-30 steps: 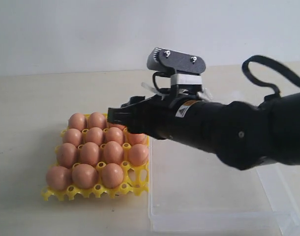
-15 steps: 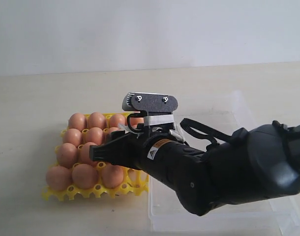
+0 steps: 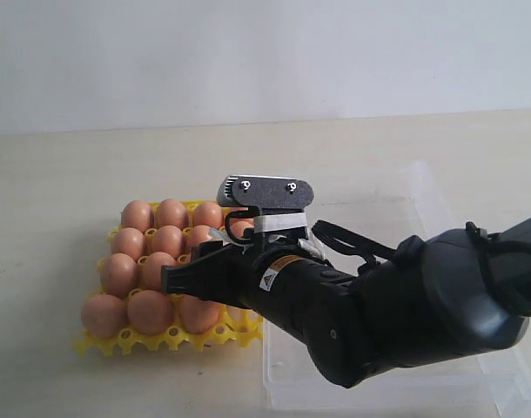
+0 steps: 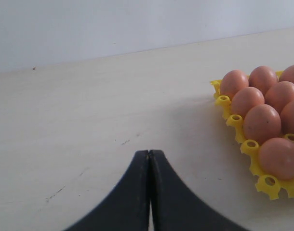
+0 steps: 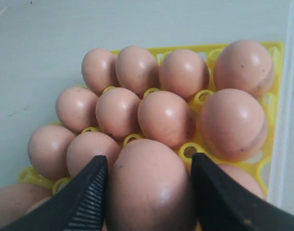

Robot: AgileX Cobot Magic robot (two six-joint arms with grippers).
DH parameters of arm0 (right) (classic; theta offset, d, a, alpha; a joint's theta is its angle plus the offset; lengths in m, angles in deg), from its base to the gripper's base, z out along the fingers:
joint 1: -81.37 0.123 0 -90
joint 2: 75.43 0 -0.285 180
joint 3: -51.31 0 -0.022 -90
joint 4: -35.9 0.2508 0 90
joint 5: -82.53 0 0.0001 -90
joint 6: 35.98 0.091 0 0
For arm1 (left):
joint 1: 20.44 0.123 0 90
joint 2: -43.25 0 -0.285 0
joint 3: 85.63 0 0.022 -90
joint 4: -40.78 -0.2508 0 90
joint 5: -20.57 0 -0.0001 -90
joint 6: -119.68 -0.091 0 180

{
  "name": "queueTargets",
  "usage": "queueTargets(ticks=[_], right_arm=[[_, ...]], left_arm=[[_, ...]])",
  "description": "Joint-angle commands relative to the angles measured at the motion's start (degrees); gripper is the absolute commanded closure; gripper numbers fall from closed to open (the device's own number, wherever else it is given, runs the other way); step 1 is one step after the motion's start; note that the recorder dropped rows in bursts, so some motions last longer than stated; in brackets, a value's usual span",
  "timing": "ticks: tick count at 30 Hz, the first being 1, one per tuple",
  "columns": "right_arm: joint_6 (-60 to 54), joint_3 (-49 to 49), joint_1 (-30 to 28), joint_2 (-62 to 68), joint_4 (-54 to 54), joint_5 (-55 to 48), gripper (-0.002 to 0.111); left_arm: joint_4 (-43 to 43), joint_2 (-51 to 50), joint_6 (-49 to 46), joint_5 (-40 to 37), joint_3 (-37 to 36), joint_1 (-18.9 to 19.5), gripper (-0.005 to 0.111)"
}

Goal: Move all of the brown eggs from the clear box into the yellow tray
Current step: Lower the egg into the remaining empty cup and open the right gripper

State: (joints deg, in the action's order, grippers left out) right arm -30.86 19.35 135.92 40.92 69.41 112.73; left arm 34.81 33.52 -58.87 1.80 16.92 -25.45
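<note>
The yellow tray (image 3: pixel 126 341) stands left of the clear box (image 3: pixel 405 396) and is filled with several brown eggs (image 3: pixel 150 311). My right gripper (image 3: pixel 172 280) reaches over the tray from the box side. In the right wrist view the right gripper (image 5: pixel 149 160) is shut on one brown egg (image 5: pixel 149 187), a finger pressed on each flank, just above the eggs in the cups (image 5: pixel 165 118). My left gripper (image 4: pixel 149 153) is shut and empty over bare table, with the tray (image 4: pixel 267 183) and its eggs (image 4: pixel 261 122) off to one side. The arm hides the held egg in the exterior view.
The right arm's black bulk (image 3: pixel 396 313) covers much of the clear box and part of the tray's right side. The box wall (image 5: pixel 287 144) runs close beside the tray edge. Pale table (image 3: pixel 57 174) surrounds both, with a white wall behind.
The right arm has come down lower over the tray's right side. It has barely moved in the last half second.
</note>
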Motion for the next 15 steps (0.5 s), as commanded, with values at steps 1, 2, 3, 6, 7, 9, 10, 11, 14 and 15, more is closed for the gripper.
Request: queueTargets(ticks=[1, 2, 3, 6, 7, 9, 10, 11, 14, 15], right_arm=[[-0.06, -0.35, 0.07, 0.15, 1.35, -0.33, 0.108], [-0.18, -0.35, 0.07, 0.15, 1.67, -0.50, 0.108], [-0.18, -0.35, 0.07, 0.15, 1.96, -0.54, 0.108], [-0.60, -0.93, 0.07, 0.15, 2.23, -0.57, 0.108], [-0.60, -1.39, 0.07, 0.15, 2.56, -0.57, 0.108], [-0.60, -2.16, 0.07, 0.15, 2.72, -0.02, 0.108], [-0.60, -2.28, 0.07, 0.15, 2.72, -0.02, 0.108], [-0.60, -2.53, 0.07, 0.15, 2.98, 0.14, 0.108], [-0.60, -2.65, 0.07, 0.15, 2.98, 0.16, 0.108], [-0.60, -2.65, 0.07, 0.15, 2.98, 0.16, 0.108]], left_arm=[[0.13, -0.14, 0.25, 0.68, 0.23, -0.18, 0.107], [0.13, -0.14, 0.25, 0.68, 0.23, -0.18, 0.107], [0.13, -0.14, 0.25, 0.68, 0.23, -0.18, 0.107], [0.13, -0.14, 0.25, 0.68, 0.23, -0.18, 0.107], [0.13, -0.14, 0.25, 0.68, 0.23, -0.18, 0.107], [0.13, -0.14, 0.25, 0.68, 0.23, -0.18, 0.107], [0.13, -0.14, 0.25, 0.68, 0.23, -0.18, 0.107], [0.13, -0.14, 0.25, 0.68, 0.23, -0.18, 0.107], [0.13, -0.14, 0.25, 0.68, 0.23, -0.18, 0.107], [0.13, -0.14, 0.25, 0.68, 0.23, -0.18, 0.107]])
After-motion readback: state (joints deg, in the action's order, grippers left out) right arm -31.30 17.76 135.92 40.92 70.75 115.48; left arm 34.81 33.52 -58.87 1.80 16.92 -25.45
